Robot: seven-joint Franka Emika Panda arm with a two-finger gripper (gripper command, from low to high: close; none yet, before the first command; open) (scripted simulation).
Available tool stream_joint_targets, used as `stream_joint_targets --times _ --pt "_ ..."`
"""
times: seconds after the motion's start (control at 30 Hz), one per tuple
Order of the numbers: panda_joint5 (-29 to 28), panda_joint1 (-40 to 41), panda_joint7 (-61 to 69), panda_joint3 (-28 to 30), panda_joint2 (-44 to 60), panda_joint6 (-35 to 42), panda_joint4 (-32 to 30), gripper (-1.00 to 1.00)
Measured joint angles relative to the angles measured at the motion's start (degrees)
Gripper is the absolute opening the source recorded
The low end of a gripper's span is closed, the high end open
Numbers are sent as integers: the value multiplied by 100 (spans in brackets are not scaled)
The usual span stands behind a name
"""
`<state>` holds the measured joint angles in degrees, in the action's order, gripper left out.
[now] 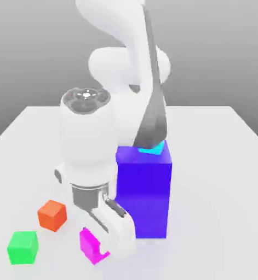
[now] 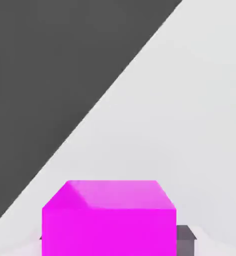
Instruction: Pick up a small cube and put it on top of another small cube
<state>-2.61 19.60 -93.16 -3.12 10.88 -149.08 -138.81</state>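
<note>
Magenta cube in the end effector's grip, beside the big block

The end effector (image 1: 102, 247) is pinching the small magenta cube (image 2: 109, 232), with a dark finger pad (image 2: 185, 242) against one side of it. So the relation the next move turns on is already a close one: the cube lies directly between the fingertips, with no sideways gap to make up. Being a cube, it has no long axis to line up with, only a pair of opposite faces. There is one arm, so no question of which is nearer. Whether the cube is clear of the worktop (image 1: 213, 191) or resting on it, I cannot tell.

Take the big blue-violet block (image 1: 143, 194) as landmark. The magenta cube is in front of it, towards the exterior view's left. Further out on that same side comes the orange cube (image 1: 52, 215), and beyond it, nearer the camera, the green cube (image 1: 23, 247). A cyan piece (image 1: 152, 148) shows at the block's top, partly hidden by the arm (image 1: 88, 136).

Count: one magenta cube, one orange, one green, one cyan piece, one big block. The task names no colour for the base; the coming move probably calls for a straight lift before any travel
</note>
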Motion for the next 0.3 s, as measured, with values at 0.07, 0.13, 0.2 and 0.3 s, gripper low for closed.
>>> stream_joint_targets --times 0.07,0.13,0.2,0.3 --pt "176 315 -88 300 -84 -14 -60 -100" --pt "333 588 -141 502 178 -279 -41 -100" --pt "411 677 -126 531 554 -639 -18 -100" --pt "430 696 -120 530 677 -755 -11 100"
